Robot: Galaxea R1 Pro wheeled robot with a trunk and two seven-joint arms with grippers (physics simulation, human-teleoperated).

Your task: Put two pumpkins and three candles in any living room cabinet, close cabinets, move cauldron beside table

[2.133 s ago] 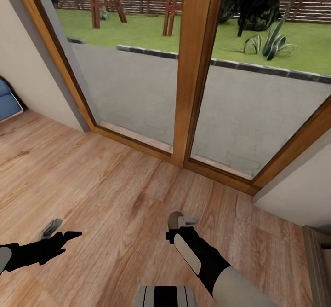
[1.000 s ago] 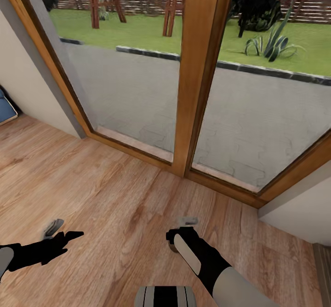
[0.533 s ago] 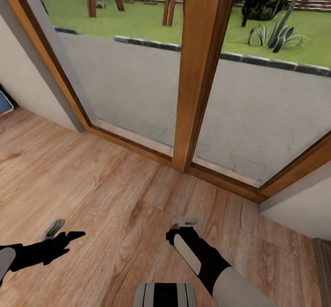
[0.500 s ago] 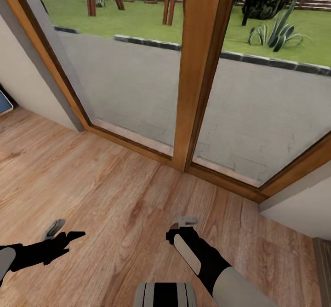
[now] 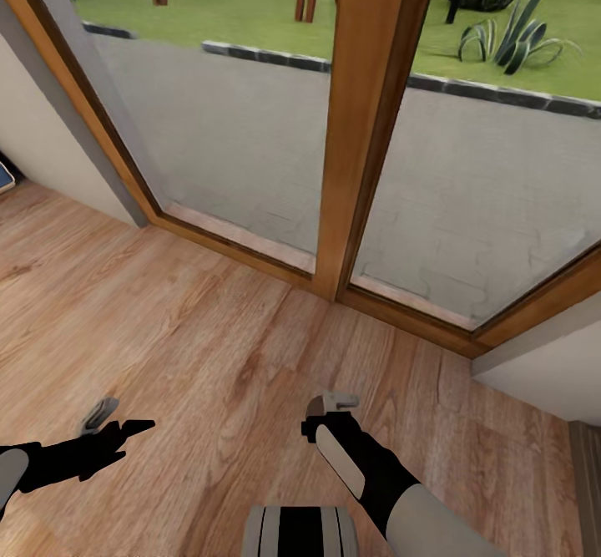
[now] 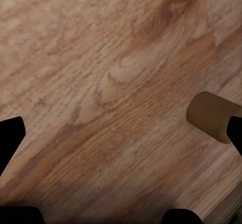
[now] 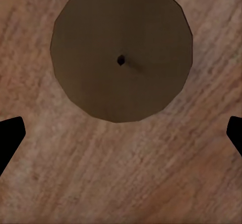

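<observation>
Left gripper (image 5: pixel 100 417) hangs open & empty over bare wood floor (image 5: pixel 209 323), well apart from the candle (image 5: pixel 316 407). Right gripper (image 5: pixel 332 402) is open too, w/ nothing held, directly above that candle: right wrist view has its round top (image 7: pixel 121 50) and wick above centre, axis upright. Judgement: right arm's nearer, straight drop.

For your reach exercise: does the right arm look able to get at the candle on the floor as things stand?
Probably yes. The candle stands on bare floor directly below the right gripper, whose jaws are open with nothing between.
</observation>
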